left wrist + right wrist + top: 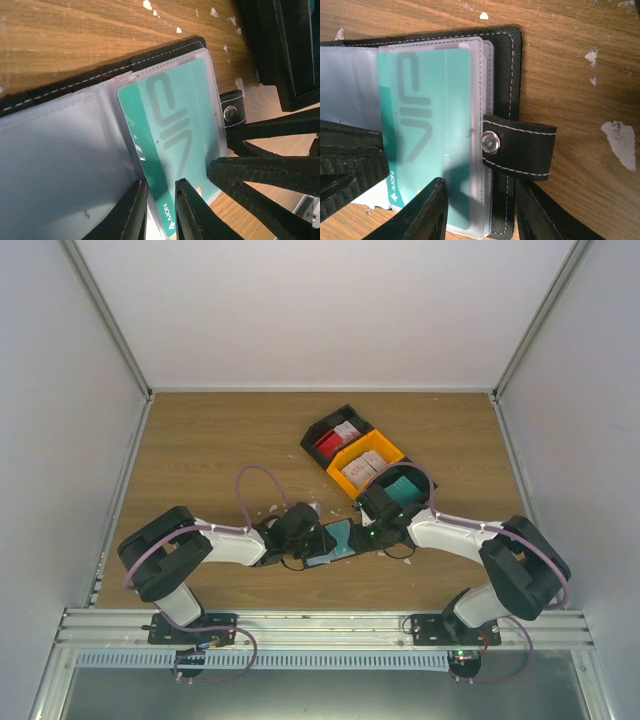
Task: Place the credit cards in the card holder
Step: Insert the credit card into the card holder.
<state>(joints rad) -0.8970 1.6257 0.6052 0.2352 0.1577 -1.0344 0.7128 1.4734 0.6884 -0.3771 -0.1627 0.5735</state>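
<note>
left gripper (160, 182): jaws nearly together at the teal card (175, 130) end, pinching or not, can't tell
right gripper (480, 184): straddles card holder (502, 65) edge, grip unclear
card holder: open, worktop (200, 440) middle, nearer front edge; may skid
teal card: mostly sleeved; a hard shove could buckle it

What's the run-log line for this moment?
phase: insertion | teal card: mostly in sleeve of card holder | left gripper: at card's exposed end, grip unclear | right gripper: open, straddling card holder edge
</note>
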